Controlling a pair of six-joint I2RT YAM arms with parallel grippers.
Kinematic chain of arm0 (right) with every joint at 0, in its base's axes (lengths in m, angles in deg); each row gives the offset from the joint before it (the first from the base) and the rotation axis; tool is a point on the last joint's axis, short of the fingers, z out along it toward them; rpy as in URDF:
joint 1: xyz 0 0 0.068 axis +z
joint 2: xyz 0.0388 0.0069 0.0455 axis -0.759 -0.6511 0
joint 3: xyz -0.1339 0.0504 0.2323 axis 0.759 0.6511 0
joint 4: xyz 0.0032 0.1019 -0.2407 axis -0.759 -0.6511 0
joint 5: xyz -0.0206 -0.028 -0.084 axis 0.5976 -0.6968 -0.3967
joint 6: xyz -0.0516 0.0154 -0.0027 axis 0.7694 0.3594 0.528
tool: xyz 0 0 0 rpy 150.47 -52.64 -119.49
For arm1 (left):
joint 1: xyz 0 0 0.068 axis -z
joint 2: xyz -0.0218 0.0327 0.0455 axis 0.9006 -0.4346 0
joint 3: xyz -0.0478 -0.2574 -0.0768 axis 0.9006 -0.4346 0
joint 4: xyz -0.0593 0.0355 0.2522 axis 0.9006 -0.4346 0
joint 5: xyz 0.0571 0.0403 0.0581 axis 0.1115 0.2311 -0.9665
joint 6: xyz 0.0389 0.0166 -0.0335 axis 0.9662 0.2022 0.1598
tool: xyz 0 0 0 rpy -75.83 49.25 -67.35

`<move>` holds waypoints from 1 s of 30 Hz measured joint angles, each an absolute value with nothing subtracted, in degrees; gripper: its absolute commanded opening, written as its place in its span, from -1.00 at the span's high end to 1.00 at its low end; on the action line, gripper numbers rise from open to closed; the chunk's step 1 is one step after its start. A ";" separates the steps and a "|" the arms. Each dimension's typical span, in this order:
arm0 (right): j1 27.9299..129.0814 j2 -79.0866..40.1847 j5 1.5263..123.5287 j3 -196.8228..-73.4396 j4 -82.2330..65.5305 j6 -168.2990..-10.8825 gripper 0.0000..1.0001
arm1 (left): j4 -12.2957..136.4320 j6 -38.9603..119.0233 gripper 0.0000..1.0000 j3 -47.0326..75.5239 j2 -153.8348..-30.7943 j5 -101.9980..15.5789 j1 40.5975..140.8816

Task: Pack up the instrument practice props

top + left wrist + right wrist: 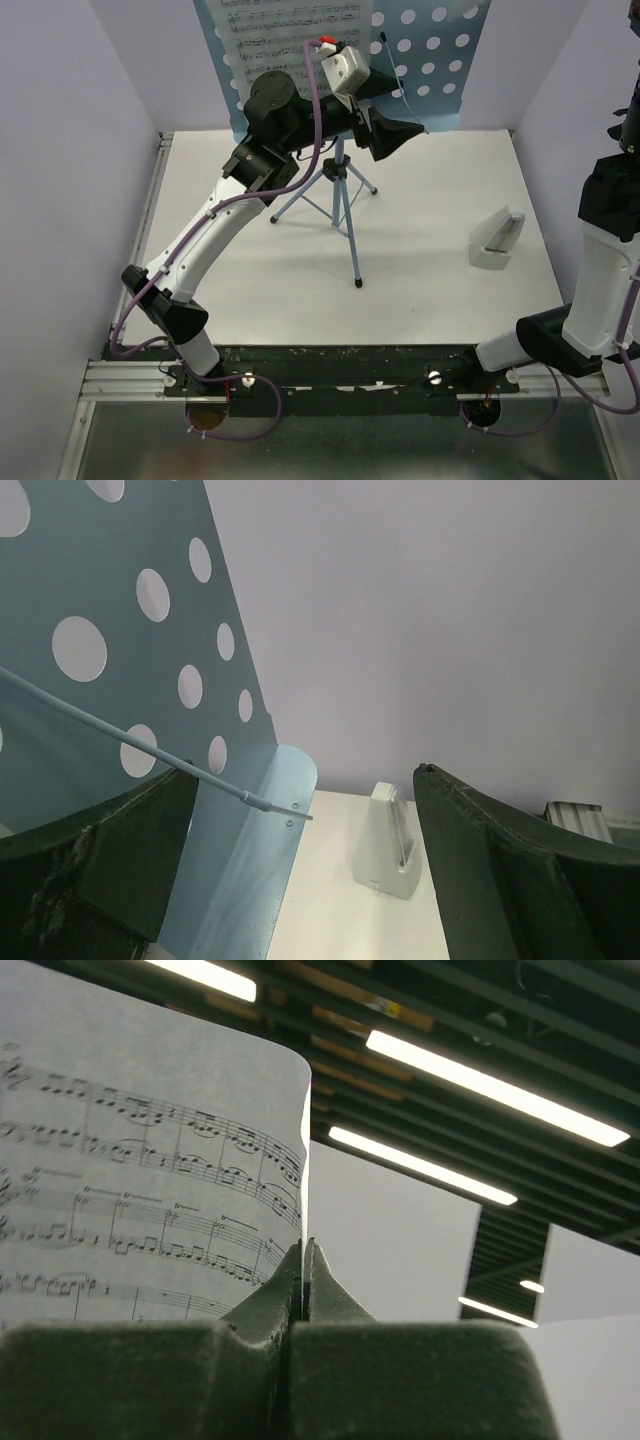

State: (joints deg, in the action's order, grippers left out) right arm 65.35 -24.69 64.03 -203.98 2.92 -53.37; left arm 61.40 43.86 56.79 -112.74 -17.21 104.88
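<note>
The light-blue music stand (430, 60) stands at the back of the table on its tripod legs (340, 205). One sheet-music page (290, 25) rests on the left half of its perforated tray (110, 670). My left gripper (397, 135) is open at the tray's lower right. The tray's lip (250, 870) and the tip of a thin wire holder (150, 752) lie between its fingers (520, 870), gripped by neither. My right gripper (304, 1248) is shut on the edge of a second sheet-music page (150, 1150), held up toward the ceiling, out of the top view.
A white wedge-shaped object (497, 238) lies on the table's right side, also seen past the tray lip (388, 845). The right arm (605, 260) rises along the right wall. Lilac walls enclose the table on three sides.
</note>
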 measured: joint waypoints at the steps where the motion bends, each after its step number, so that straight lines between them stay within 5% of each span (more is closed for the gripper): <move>1: 64.93 -23.99 62.77 -202.93 3.40 -51.77 0.99 | 61.22 43.95 -0.98 56.66 -112.46 -17.30 104.86; 11: 55.36 -16.76 51.16 -185.80 3.75 -45.70 0.99 | 58.31 46.09 -0.98 52.53 -105.20 -21.54 104.69; 22: 50.88 -7.01 48.52 -151.13 -0.40 -47.99 0.99 | 56.46 50.22 -0.98 47.79 -97.31 -21.28 103.66; 30: 46.70 -6.23 51.16 -144.16 -8.53 -52.43 0.99 | 51.80 56.76 -0.98 45.62 -93.81 -19.29 101.95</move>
State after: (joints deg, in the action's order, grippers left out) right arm 46.70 -6.23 51.16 -144.16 -8.53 -52.43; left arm 51.80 56.76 45.62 -93.81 -19.29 101.95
